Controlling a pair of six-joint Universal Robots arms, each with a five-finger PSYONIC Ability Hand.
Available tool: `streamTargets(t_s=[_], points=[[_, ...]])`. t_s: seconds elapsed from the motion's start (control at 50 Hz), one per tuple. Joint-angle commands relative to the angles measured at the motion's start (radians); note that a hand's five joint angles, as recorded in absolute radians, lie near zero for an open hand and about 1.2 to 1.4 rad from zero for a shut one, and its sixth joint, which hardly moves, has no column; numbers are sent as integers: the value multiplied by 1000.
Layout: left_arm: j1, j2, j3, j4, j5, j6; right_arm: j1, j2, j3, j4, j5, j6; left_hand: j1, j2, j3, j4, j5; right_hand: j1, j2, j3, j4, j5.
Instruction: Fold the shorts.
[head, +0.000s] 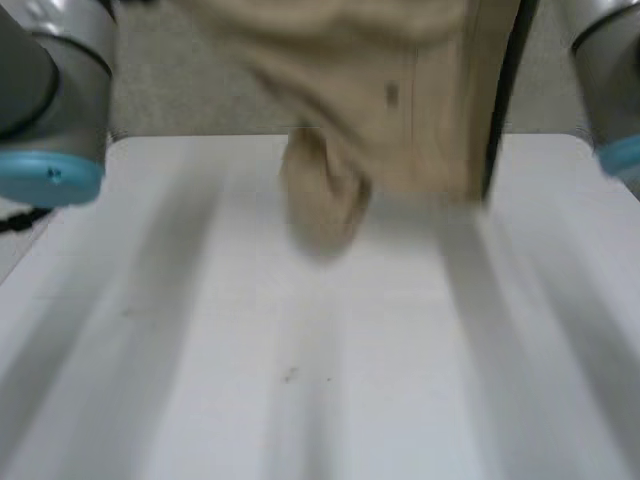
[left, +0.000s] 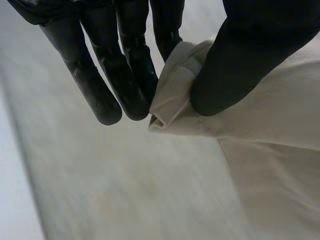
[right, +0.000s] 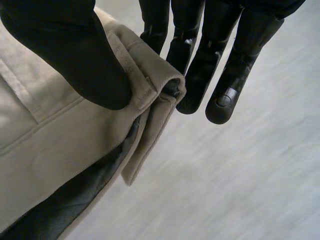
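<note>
Tan shorts (head: 400, 100) hang over the far part of the white table (head: 200, 350). They're blurred in head view w/ the top cut off, and I can't tell if the low bunch touches the table. Left hand (left: 240, 60) pinches a rolled corner of the cloth btw thumb & fingers. Right hand (right: 60, 45) pinches a doubled seamed edge, thumb on one side, fingers behind; the dark inner side shows below. Left arm (head: 55, 110) & right arm (head: 615, 90) are partly cut off.
</note>
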Motion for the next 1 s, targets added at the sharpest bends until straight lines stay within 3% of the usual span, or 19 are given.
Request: streamTargets(t_s=[0.02, 0.16, 0.3, 0.32, 0.5, 0.64, 0.74, 1.0], points=[[-15, 87, -204, 97, -30, -13, 1, -138, 154, -118, -22, 62, 284, 209, 213, 202, 267, 484, 227, 203, 204, 243], [-29, 56, -407, 18, -8, -39, 1, -66, 299, 67, -125, 68, 284, 209, 213, 202, 267, 484, 227, 203, 204, 243], [-29, -106, -528, -20, -2, -116, 1, 51, 336, 190, -128, 68, 284, 209, 213, 202, 267, 484, 227, 203, 204, 243], [-29, -126, -540, -38, -2, -125, -2, 121, 338, 286, -128, 71, 284, 209, 213, 202, 267, 484, 227, 203, 204, 243], [-26, -122, -635, -137, 1, -148, -7, 226, 347, 434, -140, 63, 284, 209, 213, 202, 267, 484, 227, 203, 204, 243], [-29, -28, -704, -140, 2, -148, -9, 214, 379, 434, -142, 65, 284, 209, 213, 202, 267, 484, 227, 203, 204, 243], [-38, 130, -779, -141, 2, -148, -9, 166, 398, 437, -140, 66, 284, 209, 213, 202, 267, 484, 227, 203, 204, 243], [-43, 424, -826, -163, 41, -150, -13, -107, 415, 444, -137, 60, 284, 209, 213, 202, 267, 484, 227, 203, 204, 243]])
